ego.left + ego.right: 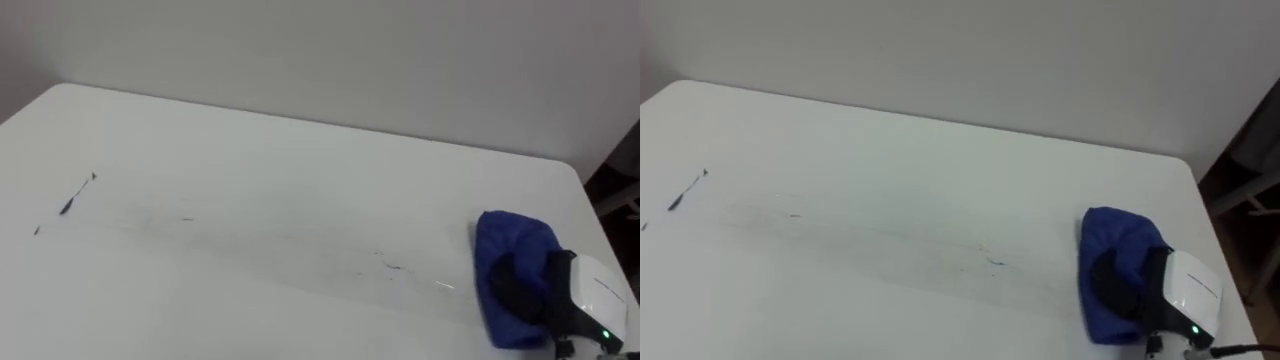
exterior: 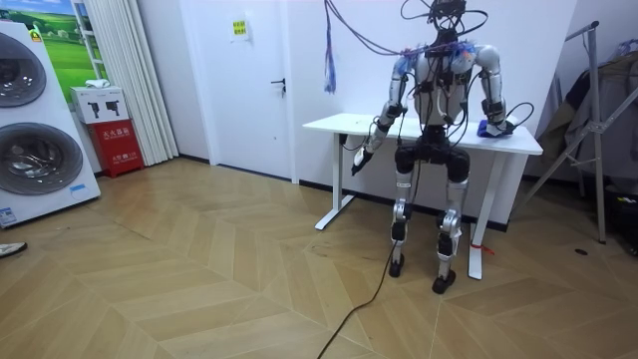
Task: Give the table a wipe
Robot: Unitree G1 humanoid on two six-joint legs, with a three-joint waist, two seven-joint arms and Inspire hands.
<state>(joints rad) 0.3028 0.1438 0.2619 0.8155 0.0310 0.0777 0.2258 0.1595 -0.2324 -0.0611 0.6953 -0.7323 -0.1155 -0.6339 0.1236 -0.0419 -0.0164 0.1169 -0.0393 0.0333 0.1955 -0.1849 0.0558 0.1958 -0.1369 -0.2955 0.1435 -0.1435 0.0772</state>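
A white table (image 1: pixel 300 150) spreads before me. A bunched blue cloth (image 1: pixel 510 245) lies near its right end. My right hand (image 1: pixel 520 290) rests on the cloth's near side, its dark fingers curled into the folds. Dark marker strokes (image 1: pixel 75 195) stand on the far left of the top, and faint blue flecks (image 1: pixel 390 266) lie left of the cloth. In the room view I stand at the table's (image 2: pixel 419 128) near side with my back to the camera. My left hand (image 2: pixel 357 162) hangs relaxed below the table's edge, on the room view's left.
The table's right edge (image 1: pixel 600 215) runs close to the cloth, with a dark rack beyond it (image 2: pixel 598 110). A plain wall stands behind the table. Washing machines (image 2: pixel 30 120) and a red box (image 2: pixel 118 140) stand far off at the room view's left.
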